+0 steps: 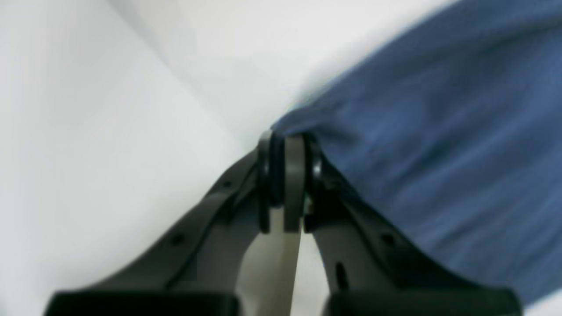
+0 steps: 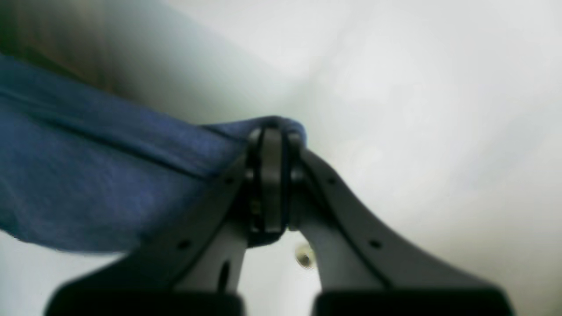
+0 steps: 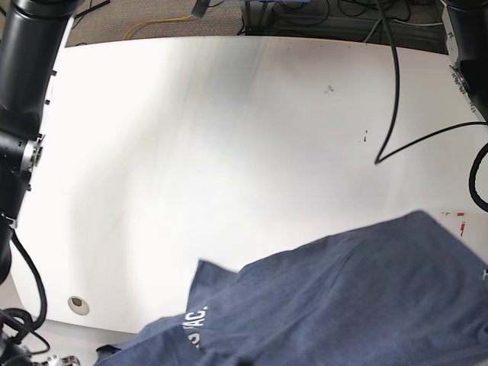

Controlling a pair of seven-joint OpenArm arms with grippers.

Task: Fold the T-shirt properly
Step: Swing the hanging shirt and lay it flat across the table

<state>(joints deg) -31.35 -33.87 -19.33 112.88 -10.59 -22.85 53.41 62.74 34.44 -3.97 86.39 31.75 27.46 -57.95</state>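
The T-shirt (image 3: 358, 297) is dark navy-blue cloth with small white lettering (image 3: 194, 320). In the base view it hangs in the air between my grippers, across the bottom centre and lower right. My left gripper (image 1: 287, 145) is shut on an edge of the T-shirt (image 1: 439, 153), which stretches away to the right. My right gripper (image 2: 272, 131) is shut on a folded edge of the T-shirt (image 2: 96, 175), which stretches away to the left. Neither gripper shows in the base view.
The white table (image 3: 229, 152) fills the base view. A black cable (image 3: 393, 91) hangs over its far right part. A small round hole (image 3: 76, 303) sits near the front left edge. Dark arm links stand at the far left (image 3: 23, 84).
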